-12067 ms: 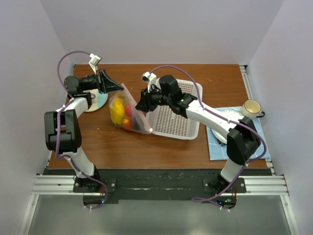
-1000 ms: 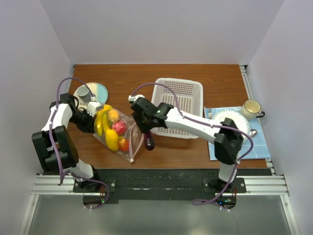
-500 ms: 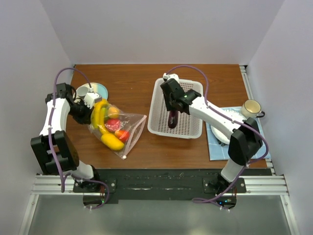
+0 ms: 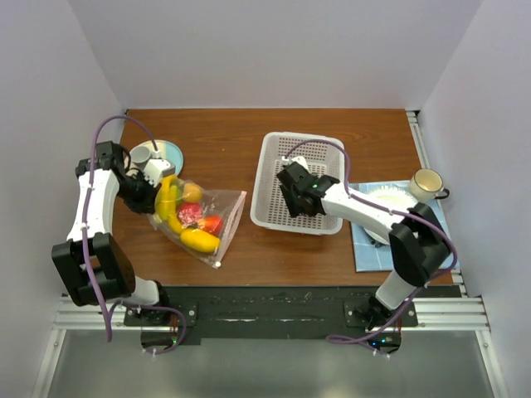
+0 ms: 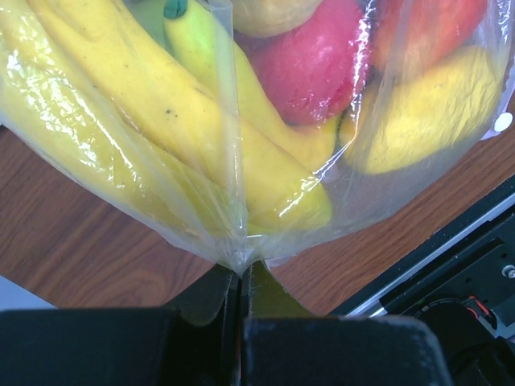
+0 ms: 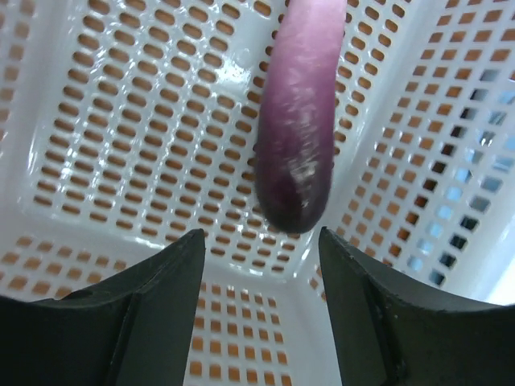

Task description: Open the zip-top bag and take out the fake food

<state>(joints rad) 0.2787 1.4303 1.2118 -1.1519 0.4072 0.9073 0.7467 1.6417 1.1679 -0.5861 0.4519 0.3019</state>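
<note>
The clear zip-top bag lies on the wooden table left of centre, holding yellow bananas, red fruits and a yellow-orange piece. My left gripper is shut on the bag's corner; in the left wrist view the plastic is pinched between the fingers, with the bananas above. My right gripper is open and empty over the white basket. In the right wrist view the purple eggplant lies in the basket, just beyond the open gripper.
A round plate with a grey cup stands behind the left gripper. A blue mat with a white plate and a cream mug lie at the right. The black rail runs along the near edge.
My right gripper carried the eggplant from beside the bag to the basket and let it go there. My left gripper keeps its hold; the bag shifted slightly.
</note>
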